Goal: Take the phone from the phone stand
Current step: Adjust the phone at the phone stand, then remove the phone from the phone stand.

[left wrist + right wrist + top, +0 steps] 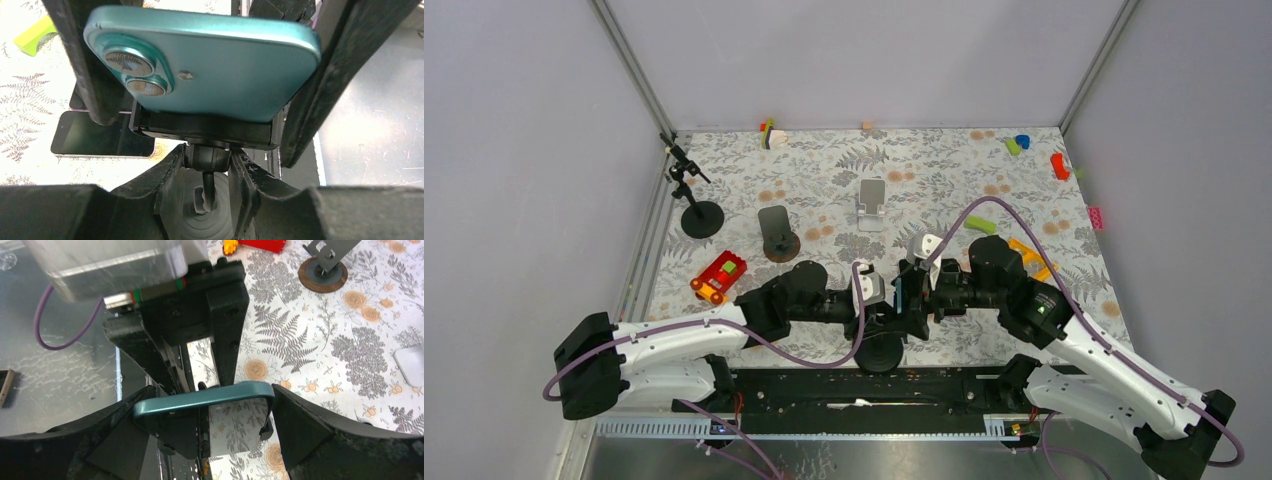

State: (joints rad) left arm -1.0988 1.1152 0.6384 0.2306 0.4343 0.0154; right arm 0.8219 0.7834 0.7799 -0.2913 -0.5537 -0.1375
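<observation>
The phone (pixel 215 65) sits clipped in the cradle of the phone stand (pixel 202 131), at the near middle of the table (pixel 824 180), between the two arms. Its teal back and lenses face left and its glossy screen faces right. Its long axis seems to rise from the cradle, lens end up, with its width running near to far.

The left gripper (pixel 206 159) has its jaws narrow, closed on the stand's ball neck just under the cradle, bracing it. The right gripper (pixel 207 401) has its jaws wide, one on each side edge of the phone. I cannot tell whether they press or merely flank it.

The step in hand looks like taking hold for the pull. Next, the right jaws need a firm pinch, then a lift along the long axis while the left holds the stand down.

A second, dark phone (pixel 100 136) lies flat on the table beyond.
</observation>
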